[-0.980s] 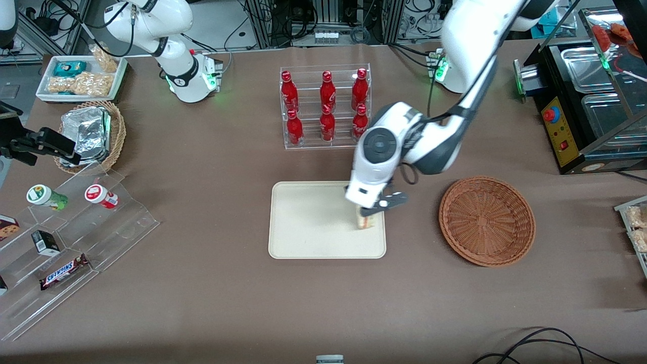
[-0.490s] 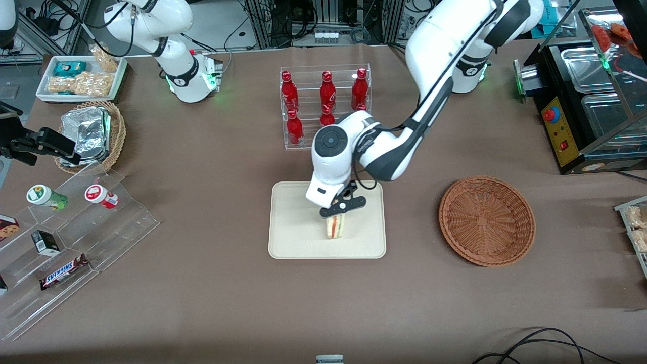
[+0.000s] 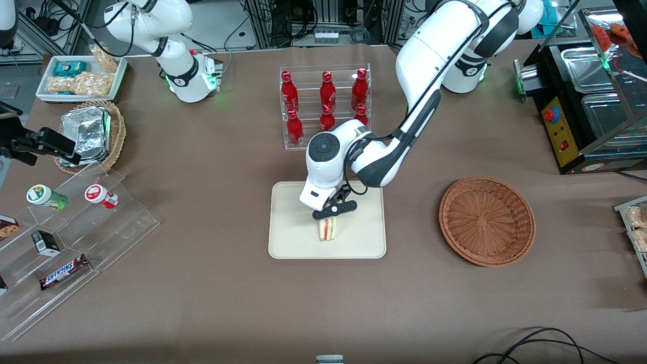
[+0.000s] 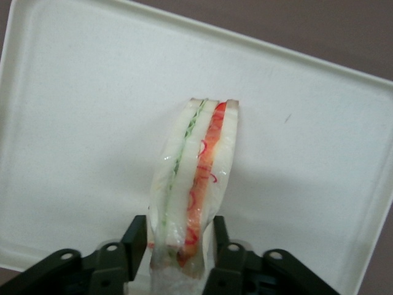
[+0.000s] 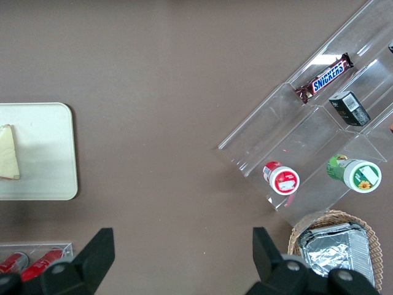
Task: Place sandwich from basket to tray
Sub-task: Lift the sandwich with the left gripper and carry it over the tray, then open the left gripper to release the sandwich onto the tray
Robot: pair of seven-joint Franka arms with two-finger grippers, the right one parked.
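The sandwich is a pale wedge with red, orange and green layers, upright at the middle of the cream tray. My left gripper is above it, opening at its upper end. In the left wrist view the two black fingers are on both sides of the sandwich, with the tray below it. I cannot tell whether its lower end touches the tray. The reddish-brown basket stands empty beside the tray, toward the working arm's end. The right wrist view shows the sandwich against the tray, seen from above.
A clear rack of red bottles stands farther from the front camera than the tray. A stepped acrylic shelf of snacks, a lighter basket with foil packets and a white snack tray lie toward the parked arm's end. A black appliance stands at the working arm's end.
My gripper has carried the sandwich from the tray's basket-side edge to its middle, and has come lower over it.
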